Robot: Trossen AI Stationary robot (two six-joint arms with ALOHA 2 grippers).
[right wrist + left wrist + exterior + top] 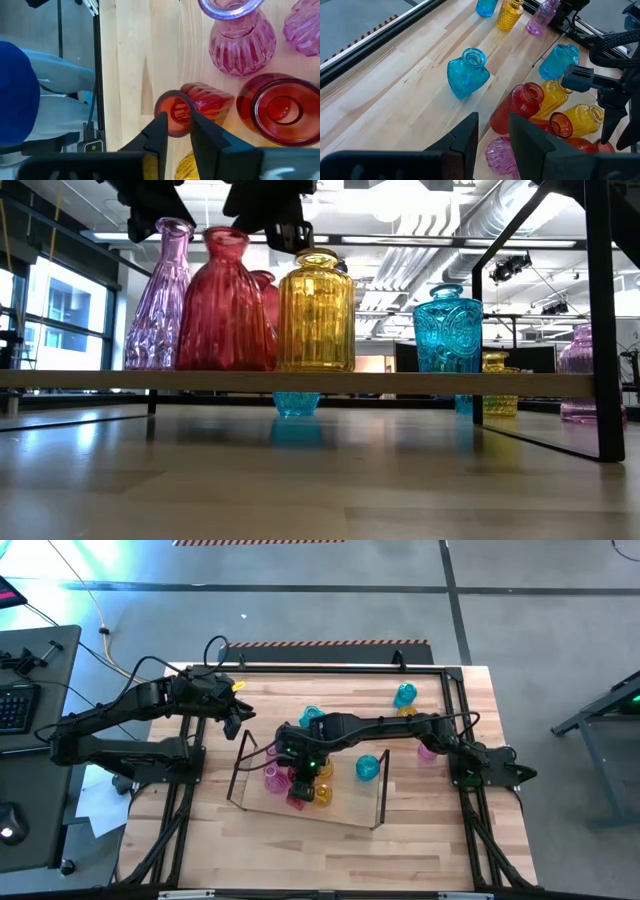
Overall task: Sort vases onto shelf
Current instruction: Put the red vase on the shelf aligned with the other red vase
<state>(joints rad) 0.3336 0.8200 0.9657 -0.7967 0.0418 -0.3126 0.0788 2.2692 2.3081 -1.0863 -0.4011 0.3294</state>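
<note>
Evidently a placement is being finished: the right tool [177, 131] is poised over the shelf [372, 808], its two fingers flanking the rim of a small red vase [192, 106] that stands among the others on the clear tray. In the right wrist view the fingertips sit right at the neck, but whether glass is pinched or has just been let go cannot be told. If the vase is being set down, the fingers should be spread only slightly and the tool lifted straight up, so that the neck is not dragged sideways into the larger red vase [281, 109] or the pink vase [239, 42] close beside it. The crowding on that end of the shelf calls for a slow, vertical retreat.

The left tool [492, 132] is held above the tabletop [300, 850] near the far left corner, its fingers parted by a narrow gap with nothing between them. A cyan vase [467, 72] stands loose on the tabletop, apart from the shelf; more vases wait near the far edge.

From above, the right arm covers much of the cluster, so the count on the shelf is uncertain. In the low view both tools are cropped at the upper edge, and the small red vase stands in plain view in front.
</note>
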